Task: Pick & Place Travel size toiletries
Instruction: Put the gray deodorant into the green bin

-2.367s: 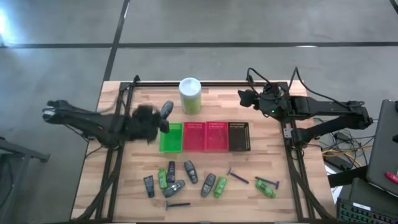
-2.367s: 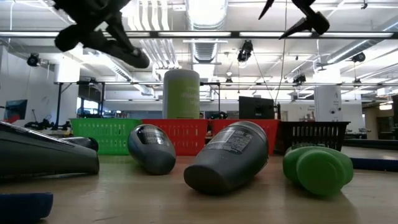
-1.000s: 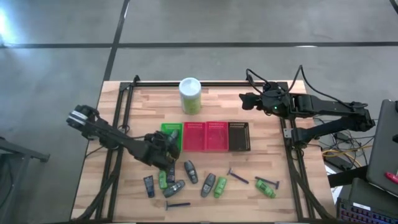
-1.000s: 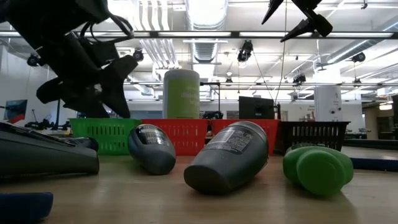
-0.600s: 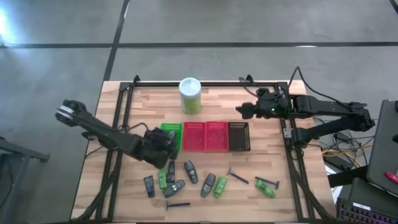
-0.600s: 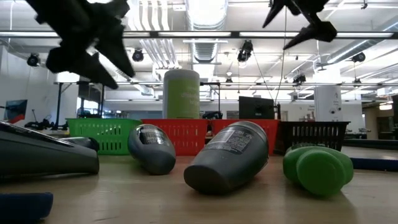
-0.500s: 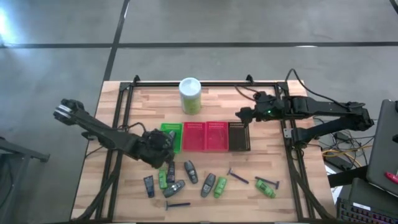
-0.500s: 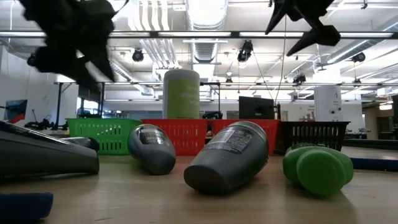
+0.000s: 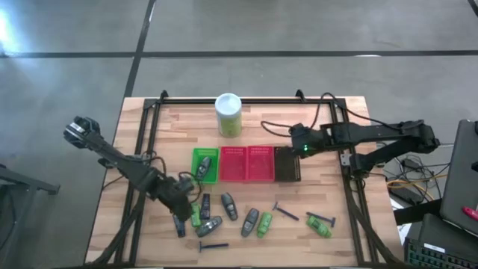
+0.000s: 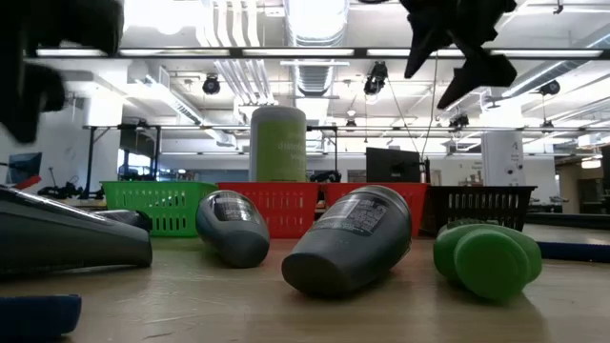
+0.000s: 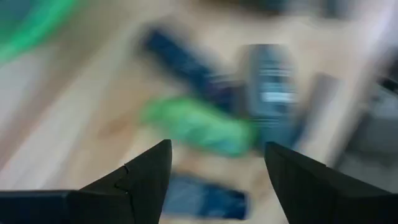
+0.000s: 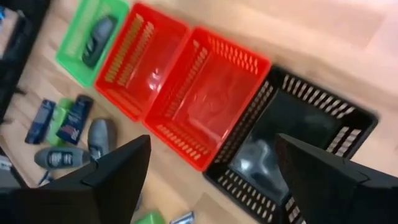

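Hovering over the scattered toiletries on the wooden table [image 9: 172, 119], the left gripper [image 9: 187, 196] hangs with its jaws released and nothing between them, just in front of the small green mesh basket [image 9: 205, 166]. Its wrist view shows a bright green squeeze tube [image 11: 199, 127] and a grey squeeze tube [image 11: 272, 81] lying beneath the spread fingers [image 11: 140, 180], blurred.

One grey tube [image 9: 204, 167] lies inside the green basket, seen also from the right wrist [image 12: 98, 32]. To the right of that basket stand two red mesh baskets [image 9: 247, 164] side by side, then a dark mesh basket [image 9: 287, 166] at the row's end. The right gripper [image 9: 299, 140] hangs above the dark basket's back edge, its jaws released and holding nothing.

In front of the green basket the remaining toiletries lie loose on the table: a small dark tube [image 9: 178, 224], a green tube [image 9: 195, 214], several grey tubes [image 9: 229, 207] and another green tube [image 9: 264, 226]. A thin dark-blue razor [image 9: 213, 245] lies nearest the table's front edge, a second razor [image 9: 284, 212] sits farther right, and a green tube [image 9: 319, 228] lies with a dark item at the far right of the group.

Behind the left red basket a large white-and-green canister [image 9: 228, 114] stands upright. From table height, a grey tube [image 10: 355, 238] and a green tube [image 10: 486, 257] fill the foreground, with the basket row behind them.
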Robot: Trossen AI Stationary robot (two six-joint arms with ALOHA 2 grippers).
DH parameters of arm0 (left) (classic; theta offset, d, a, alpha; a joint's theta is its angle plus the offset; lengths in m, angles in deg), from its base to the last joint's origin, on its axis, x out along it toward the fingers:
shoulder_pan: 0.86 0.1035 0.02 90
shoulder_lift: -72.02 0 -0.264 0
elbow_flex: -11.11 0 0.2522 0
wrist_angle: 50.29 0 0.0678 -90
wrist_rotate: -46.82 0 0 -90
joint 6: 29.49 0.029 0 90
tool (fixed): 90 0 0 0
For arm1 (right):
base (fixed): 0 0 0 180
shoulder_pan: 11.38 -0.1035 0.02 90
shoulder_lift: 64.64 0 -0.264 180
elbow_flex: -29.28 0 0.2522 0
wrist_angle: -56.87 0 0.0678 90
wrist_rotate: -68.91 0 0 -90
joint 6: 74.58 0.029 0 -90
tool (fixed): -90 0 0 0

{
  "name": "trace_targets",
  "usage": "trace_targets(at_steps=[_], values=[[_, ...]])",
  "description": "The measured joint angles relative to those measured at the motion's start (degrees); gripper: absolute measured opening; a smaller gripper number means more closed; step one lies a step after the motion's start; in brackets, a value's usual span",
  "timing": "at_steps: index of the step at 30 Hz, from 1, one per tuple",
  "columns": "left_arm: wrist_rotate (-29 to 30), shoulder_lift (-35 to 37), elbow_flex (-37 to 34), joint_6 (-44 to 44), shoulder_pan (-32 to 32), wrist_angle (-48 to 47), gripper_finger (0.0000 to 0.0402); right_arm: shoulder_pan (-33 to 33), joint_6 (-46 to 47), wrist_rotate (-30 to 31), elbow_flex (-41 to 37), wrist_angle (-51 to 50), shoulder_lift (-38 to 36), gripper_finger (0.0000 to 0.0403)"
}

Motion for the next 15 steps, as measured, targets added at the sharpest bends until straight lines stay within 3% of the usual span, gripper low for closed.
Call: trace_targets(at_steps=[3,6,15], values=[[0.2,-0.7,0.01,14.7,-0.81,8.11,0.0261,-0.8,2.69,-0.93,0.04,0.16,2.22,0.0351],[0.29,-2.92,0.16,20.49,-1.06,9.11,0.0261,-1.61,6.26,-1.19,0.07,0.42,3.98,0.0359],[-5.34,-12.22,3.89,7.87,-1.54,9.2,0.0274,-2.75,9.13,2.83,0.13,0.14,4.85,0.0366]])
